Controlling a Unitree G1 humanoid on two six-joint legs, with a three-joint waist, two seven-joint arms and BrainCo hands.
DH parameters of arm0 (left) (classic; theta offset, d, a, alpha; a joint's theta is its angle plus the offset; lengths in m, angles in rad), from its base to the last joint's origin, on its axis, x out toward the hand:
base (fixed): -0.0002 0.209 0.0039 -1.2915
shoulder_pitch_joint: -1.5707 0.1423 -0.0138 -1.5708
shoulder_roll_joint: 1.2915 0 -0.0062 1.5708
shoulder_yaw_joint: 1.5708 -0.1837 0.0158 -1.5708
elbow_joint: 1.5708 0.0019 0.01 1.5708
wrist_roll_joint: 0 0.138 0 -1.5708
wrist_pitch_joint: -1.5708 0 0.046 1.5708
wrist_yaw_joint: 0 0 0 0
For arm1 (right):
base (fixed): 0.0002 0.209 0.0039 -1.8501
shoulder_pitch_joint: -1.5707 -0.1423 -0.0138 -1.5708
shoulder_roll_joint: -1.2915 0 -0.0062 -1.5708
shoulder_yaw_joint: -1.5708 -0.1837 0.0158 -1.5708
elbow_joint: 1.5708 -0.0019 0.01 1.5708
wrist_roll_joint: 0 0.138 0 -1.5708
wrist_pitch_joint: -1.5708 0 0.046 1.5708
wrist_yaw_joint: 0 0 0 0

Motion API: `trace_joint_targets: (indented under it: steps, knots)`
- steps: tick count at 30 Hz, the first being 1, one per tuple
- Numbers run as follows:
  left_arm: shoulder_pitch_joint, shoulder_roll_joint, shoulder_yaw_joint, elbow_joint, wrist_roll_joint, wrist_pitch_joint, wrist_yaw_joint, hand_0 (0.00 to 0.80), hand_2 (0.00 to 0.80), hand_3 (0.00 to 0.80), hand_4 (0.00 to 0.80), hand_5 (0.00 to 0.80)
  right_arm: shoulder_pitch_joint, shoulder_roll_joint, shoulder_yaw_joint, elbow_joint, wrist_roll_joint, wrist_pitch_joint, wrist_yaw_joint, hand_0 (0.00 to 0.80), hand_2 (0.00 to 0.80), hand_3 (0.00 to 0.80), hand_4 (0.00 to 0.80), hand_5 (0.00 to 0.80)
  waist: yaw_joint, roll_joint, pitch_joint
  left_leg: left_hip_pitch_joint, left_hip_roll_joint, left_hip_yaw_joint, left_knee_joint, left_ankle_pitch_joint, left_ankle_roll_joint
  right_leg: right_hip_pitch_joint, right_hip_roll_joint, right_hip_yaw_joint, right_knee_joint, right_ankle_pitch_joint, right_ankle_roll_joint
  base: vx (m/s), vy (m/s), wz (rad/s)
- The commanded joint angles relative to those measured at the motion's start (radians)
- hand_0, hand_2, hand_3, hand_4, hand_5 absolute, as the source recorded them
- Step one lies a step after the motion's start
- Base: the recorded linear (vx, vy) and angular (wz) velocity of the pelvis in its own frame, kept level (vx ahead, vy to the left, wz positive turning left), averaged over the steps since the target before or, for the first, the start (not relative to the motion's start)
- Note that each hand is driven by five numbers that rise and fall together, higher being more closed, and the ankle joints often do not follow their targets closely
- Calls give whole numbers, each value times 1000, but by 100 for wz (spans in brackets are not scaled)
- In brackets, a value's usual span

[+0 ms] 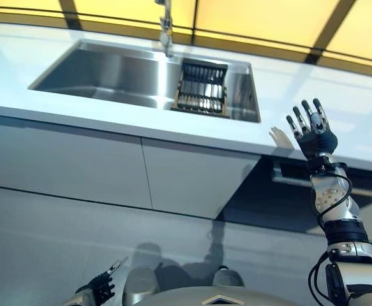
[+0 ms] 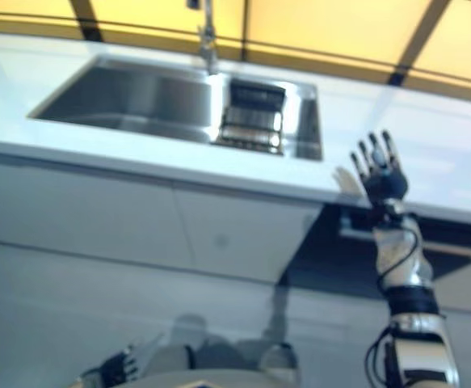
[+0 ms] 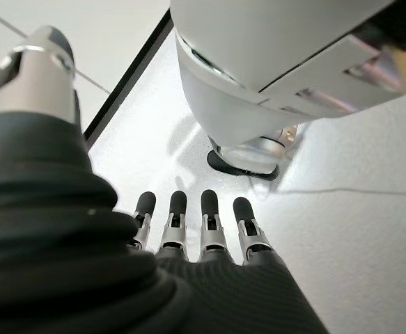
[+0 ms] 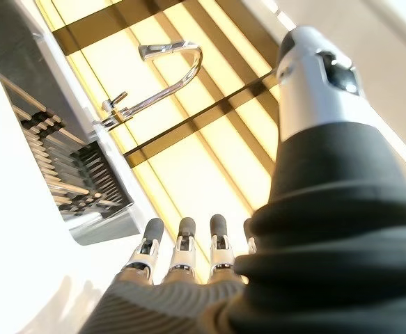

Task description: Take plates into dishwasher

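Observation:
A dark dish rack (image 1: 201, 89) stands in the right part of the steel sink (image 1: 109, 70). It looks empty. My right hand (image 1: 310, 127) is raised in front of the white counter's front edge, right of the sink, with its fingers straight and holding nothing; its wrist view shows the same straight fingers (image 4: 182, 247). Below it is a dark opening (image 1: 281, 201) under the counter, whose inside I cannot make out. My left hand (image 1: 99, 288) hangs low at the lower left, open and empty (image 3: 189, 223).
A curved steel tap (image 1: 166, 25) rises behind the sink. The white counter (image 1: 351, 102) runs across the view, with white cabinet fronts (image 1: 64, 162) below it. A yellow wall with dark bars (image 1: 262, 16) lies behind.

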Motion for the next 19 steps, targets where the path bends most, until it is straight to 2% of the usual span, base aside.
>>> trace_joint_targets:
  steps: [1,4,8,10,11,15,19]
  knots:
    - [-36,5,-8,29,53,-45,25,0,0,0,0,0,4,-48,7,41,-143,5,-29,0,0,0,0,0,-6,17,-25,209,-5,26,-253,6,9,-84,-22,2,-60,142,31,-109,9,-12]
    - [-37,-7,-14,54,77,-59,57,0,0,0,0,0,106,-17,33,64,-238,36,-62,0,0,0,0,0,-22,18,-39,219,6,30,-334,62,-8,-61,18,-7,-126,137,32,-120,38,-15]
    - [-35,-26,-26,88,110,-54,75,0,0,0,0,0,279,104,94,117,-379,72,17,0,0,0,0,0,-53,30,-44,226,21,44,-405,114,-25,-15,63,-18,-154,92,14,-111,52,-26]
    - [-38,-29,-32,92,137,-44,63,0,0,0,0,0,329,143,125,162,-498,94,34,0,0,0,0,0,-64,34,-47,217,27,45,-413,131,-29,-9,65,-24,-153,82,9,-82,28,-25]
    - [-40,-32,-46,92,155,-43,54,0,0,0,0,0,353,160,154,222,-568,81,51,0,0,0,0,0,-68,38,-45,215,34,48,-416,138,-34,-2,64,-36,-152,77,6,-71,24,-8]
    - [-56,-50,-76,112,157,-53,30,0,0,0,0,0,367,200,190,406,-607,106,85,0,0,0,0,0,-68,46,-44,216,43,45,-410,141,-39,16,63,-51,-151,62,-3,-20,8,2]
    - [-71,-67,-97,128,148,-68,12,0,0,0,0,0,363,232,199,536,-611,70,99,0,0,0,0,0,-67,54,-43,210,49,37,-403,143,-41,25,64,-47,-149,54,-7,0,0,0]
